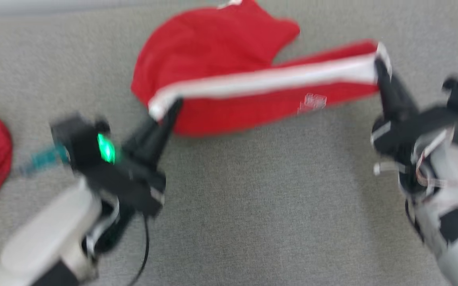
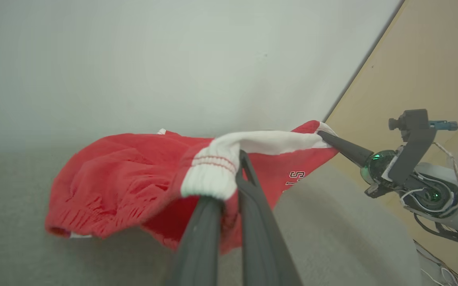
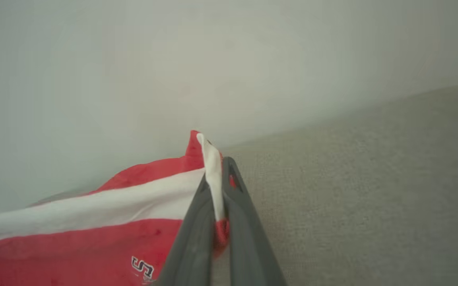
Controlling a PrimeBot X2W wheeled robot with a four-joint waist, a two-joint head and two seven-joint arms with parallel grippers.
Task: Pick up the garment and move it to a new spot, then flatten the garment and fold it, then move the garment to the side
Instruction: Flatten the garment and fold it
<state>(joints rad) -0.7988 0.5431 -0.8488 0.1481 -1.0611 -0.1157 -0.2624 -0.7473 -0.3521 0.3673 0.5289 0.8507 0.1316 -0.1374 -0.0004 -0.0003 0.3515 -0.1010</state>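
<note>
We pinch the red garment (image 1: 221,59) by its white side stripe, our left gripper (image 1: 172,108) clamped on one end and our right gripper (image 1: 381,65) on the other. The stripe stretches between them while the rest sags, crumpled, onto the grey surface (image 1: 253,198).

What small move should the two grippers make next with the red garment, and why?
Probably lower both together, keeping the white stripe taut, to lay the red garment flat on the grey surface: the left gripper and right gripper each pinch one end of the stripe, but the rest is bunched.
</note>
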